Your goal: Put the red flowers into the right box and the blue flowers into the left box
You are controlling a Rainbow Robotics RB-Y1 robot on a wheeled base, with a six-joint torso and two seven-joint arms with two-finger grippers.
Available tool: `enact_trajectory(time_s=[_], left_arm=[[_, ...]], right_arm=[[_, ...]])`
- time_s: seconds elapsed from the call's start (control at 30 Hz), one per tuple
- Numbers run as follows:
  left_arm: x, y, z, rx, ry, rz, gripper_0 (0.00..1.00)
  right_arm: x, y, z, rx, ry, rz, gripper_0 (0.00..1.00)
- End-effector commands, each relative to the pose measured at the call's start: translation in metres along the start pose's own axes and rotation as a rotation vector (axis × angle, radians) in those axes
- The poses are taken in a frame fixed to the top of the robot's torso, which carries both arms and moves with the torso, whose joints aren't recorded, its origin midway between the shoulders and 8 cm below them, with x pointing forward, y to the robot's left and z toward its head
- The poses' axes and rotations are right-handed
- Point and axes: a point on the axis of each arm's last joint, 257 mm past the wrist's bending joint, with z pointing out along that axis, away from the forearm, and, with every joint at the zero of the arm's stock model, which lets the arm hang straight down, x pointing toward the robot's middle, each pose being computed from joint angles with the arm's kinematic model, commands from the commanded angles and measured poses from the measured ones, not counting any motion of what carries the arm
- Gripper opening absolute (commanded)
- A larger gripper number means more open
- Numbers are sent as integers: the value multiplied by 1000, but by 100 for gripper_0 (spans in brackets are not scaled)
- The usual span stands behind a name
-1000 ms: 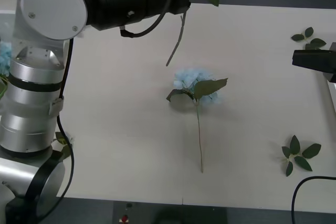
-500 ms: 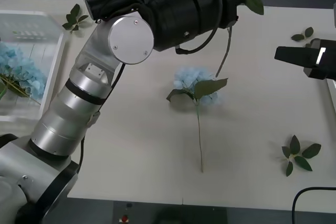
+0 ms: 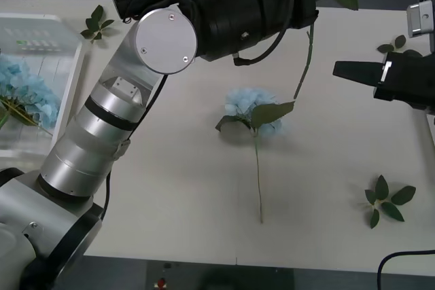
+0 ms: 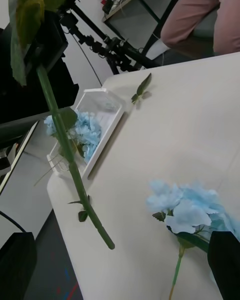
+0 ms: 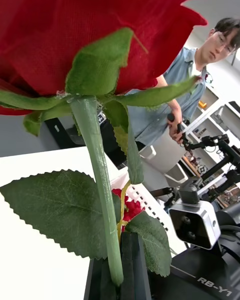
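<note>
Now the left arm reached across the far side of the surface (image 3: pixel 170 188), its left tool beyond the top edge of the front view, with a red rose (image 5: pixel 100 35) carried aloft; the wrist camera looked straight up the green stem (image 5: pixel 100 190) to the bloom, so the tool was plainly closed on that flower, and the fingers themselves could be made out. From the front, the stem (image 3: pixel 304 73) dangled free over the surface, its tip hanging just beside a blue hydrangea-like flower (image 3: pixel 250 108) that lay flat near the middle, its long stem running back toward the robot. Off to the robot's left sat the translucent white bin (image 3: pixel 64 66) with blue flowers (image 3: pixel 27 93) lying inside it. The right tool (image 3: pixel 350 71) hovered at the right side, pointing inward toward the dangling stem; whether its fingers were apart or together, I cannot tell. The left wrist view caught more red blooms (image 5: pixel 131 207) below, behind the leaves. Loose green leaf sprigs rested near the right edge (image 3: pixel 387 202), at the far right corner (image 3: pixel 399 48), and beside the bin (image 3: pixel 95 22).
</note>
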Motion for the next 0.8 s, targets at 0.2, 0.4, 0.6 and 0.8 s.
enact_trajectory(time_s=[0.2,0.4,0.6,0.8], left_arm=[[-31,-16,-1,29,-50,7,0],[-31,-16,-1,29,-50,7,0],[-31,-16,-1,29,-50,7,0],[-31,-16,-1,29,-50,7,0]], right_arm=[[-3,10,18,-21,-18,-24,100],[-1,14,35,-32,-24,-20,100],[-1,19,53,-41,-35,-16,100],[-2,20,59,-44,-39,-9,0]])
